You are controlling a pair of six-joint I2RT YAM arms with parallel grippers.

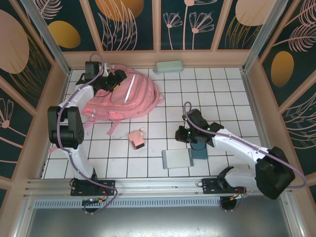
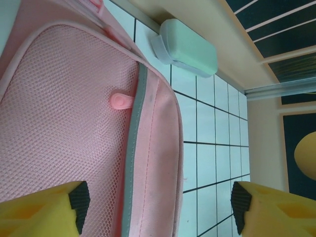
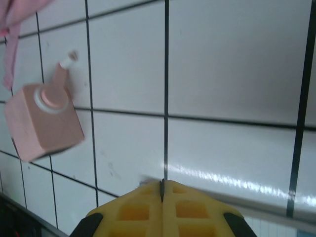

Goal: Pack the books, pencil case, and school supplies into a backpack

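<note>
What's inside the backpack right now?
Cannot tell. The backpack shows its outside: a pink mesh panel and a grey strip. The fabric covers whatever is inside. The left gripper hangs open over it.

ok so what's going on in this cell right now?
Two arms are packing school things into a backpack. The left gripper is open over the mesh panel of the pink backpack at the far left. The right gripper is shut, with nothing visibly held, low over the tiled table near the little pink box. The mint-green case, grey-blue box and teal pad lie outside the backpack.
</note>
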